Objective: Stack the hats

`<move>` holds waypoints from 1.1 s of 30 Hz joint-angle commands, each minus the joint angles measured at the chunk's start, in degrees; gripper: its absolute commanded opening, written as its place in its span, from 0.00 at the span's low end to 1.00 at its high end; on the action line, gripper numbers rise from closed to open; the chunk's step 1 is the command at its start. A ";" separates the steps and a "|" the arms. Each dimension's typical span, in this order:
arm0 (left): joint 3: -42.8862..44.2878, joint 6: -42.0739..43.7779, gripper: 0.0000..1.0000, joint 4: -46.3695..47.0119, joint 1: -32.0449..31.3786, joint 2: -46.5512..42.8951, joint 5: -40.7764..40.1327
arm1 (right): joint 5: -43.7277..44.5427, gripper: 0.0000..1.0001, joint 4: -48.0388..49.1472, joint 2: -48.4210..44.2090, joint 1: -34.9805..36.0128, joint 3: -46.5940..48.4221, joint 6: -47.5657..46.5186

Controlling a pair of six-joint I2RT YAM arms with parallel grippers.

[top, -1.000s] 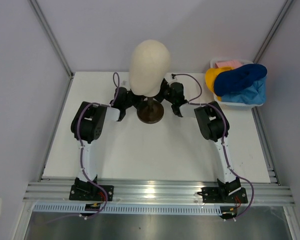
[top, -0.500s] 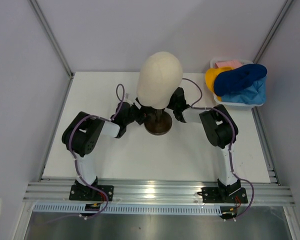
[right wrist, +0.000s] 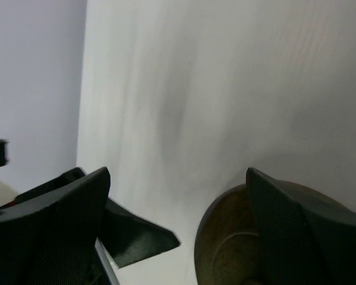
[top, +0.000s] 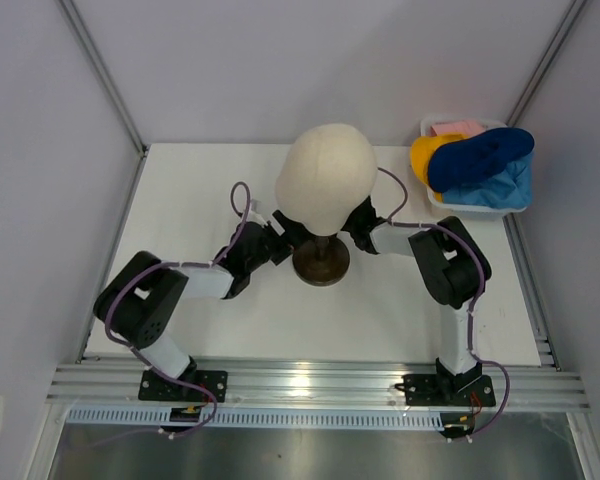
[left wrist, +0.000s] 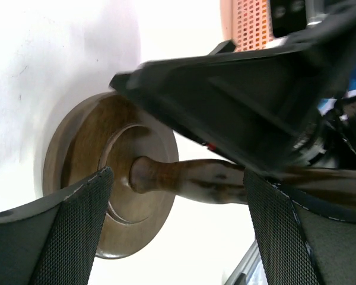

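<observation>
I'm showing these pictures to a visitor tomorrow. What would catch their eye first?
First, the big cream mannequin head on its dark wooden stand at the middle of the white table, with both arms reaching in: the left claw is open beside the stand's stem, and the right claw is open beside the base. Next, the bright hats piled in the white basket at the far right corner.

Mannequin stem (left wrist: 207, 178) beyond left pincer (left wrist: 175, 228) fingers.
</observation>
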 commanded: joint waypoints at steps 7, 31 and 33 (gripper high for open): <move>-2.77 5.01 0.94 -5.86 -1.01 -9.97 -9.68 | 9.26 0.99 -20.25 -7.17 -2.32 4.17 -13.23; 7.94 26.98 0.99 -39.17 6.10 -39.85 -21.30 | 18.75 0.99 -39.86 -38.01 -17.45 -1.63 -19.03; 10.49 31.10 0.99 -42.76 6.19 -40.20 -19.29 | 24.36 0.99 -42.57 -41.88 -17.89 -0.24 -21.30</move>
